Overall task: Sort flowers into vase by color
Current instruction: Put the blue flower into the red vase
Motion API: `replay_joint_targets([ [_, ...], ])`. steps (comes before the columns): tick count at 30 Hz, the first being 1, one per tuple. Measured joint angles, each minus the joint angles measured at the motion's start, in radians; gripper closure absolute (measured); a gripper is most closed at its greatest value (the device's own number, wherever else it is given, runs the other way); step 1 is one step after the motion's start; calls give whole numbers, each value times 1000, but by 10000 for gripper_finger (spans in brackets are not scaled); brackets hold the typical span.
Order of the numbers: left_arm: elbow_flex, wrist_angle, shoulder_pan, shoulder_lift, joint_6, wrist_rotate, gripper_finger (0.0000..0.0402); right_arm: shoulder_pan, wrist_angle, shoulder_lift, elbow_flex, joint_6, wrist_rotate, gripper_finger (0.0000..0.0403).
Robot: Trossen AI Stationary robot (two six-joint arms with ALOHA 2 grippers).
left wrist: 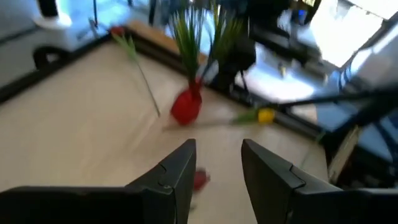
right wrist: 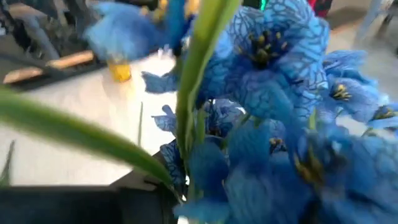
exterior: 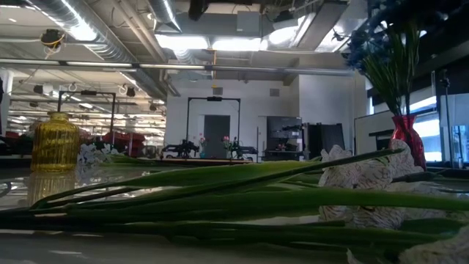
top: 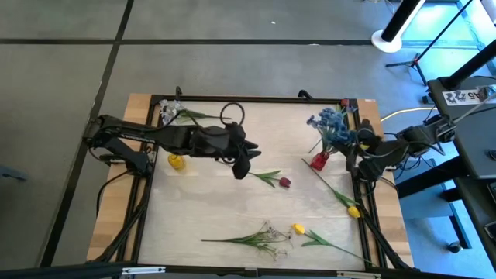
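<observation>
Near the middle of the table (top: 201, 203), the left gripper (top: 242, 165) hangs over the bare top with its two fingers (left wrist: 175, 180) spread apart and nothing between them. Just beside it toward the right edge lies the dark red tulip (top: 284, 182), its green stem pointing back at the gripper. A small yellow vase (top: 176, 161) stands near the left edge, beside the left arm, and a white sprig (top: 172, 113) lies in the far left corner. Close to the far right corner a red vase (top: 319, 160) holds a bunch of blue flowers (top: 332, 124). The right gripper (top: 363, 147) sits at the right edge just beside that bunch; in its wrist view the blue blooms (right wrist: 280, 124) and a green leaf (right wrist: 199, 56) fill the frame, and its fingers are apart. A yellow tulip (top: 353, 210) lies along the right edge, its stem running back toward the red vase. At the near edge another yellow tulip (top: 298, 229) and a second white sprig (top: 267, 236) lie side by side, stems stretched along the table.
</observation>
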Motion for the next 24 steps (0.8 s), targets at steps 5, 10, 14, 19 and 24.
replay_joint_targets([
  [5,0,-136,-10,25,0,6,275,0,-179,63,110,80,-119,220],
  [10,-1,-194,-5,63,1,2,265,0,-319,121,145,189,-136,175],
  [14,-1,-183,5,91,2,0,256,0,-389,157,145,255,-142,135],
  [19,0,-173,16,128,60,-1,253,0,-405,214,199,262,-173,101],
  [24,0,-186,22,188,92,50,254,0,-540,262,348,261,-216,95],
])
